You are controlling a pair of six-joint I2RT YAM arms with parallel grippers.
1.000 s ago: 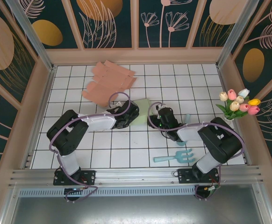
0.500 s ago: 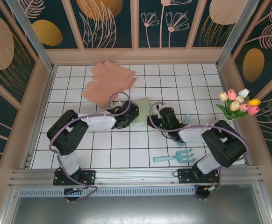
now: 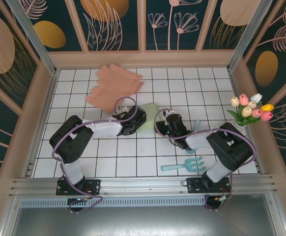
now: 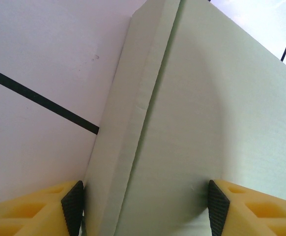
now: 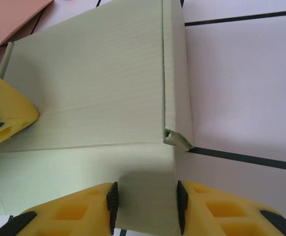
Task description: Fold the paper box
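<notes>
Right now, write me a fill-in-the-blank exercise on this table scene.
1. The paper box between the two arms is pale ____.
2. The teal garden fork lies nearest the ____ arm's base.
3. The pink cardboard sheets lie on the ____ arm's side of the table.
4. The right tool is shut on the ____.
Missing words: green; right; left; paper box.

My pale green paper box (image 3: 150, 111), of ribbed card and only partly folded, lies low on the white gridded table (image 3: 133, 162) near its middle, one narrow side strip creased over, pinched between my left claw (image 4: 142, 209) and right claw (image 5: 145, 206).
</notes>
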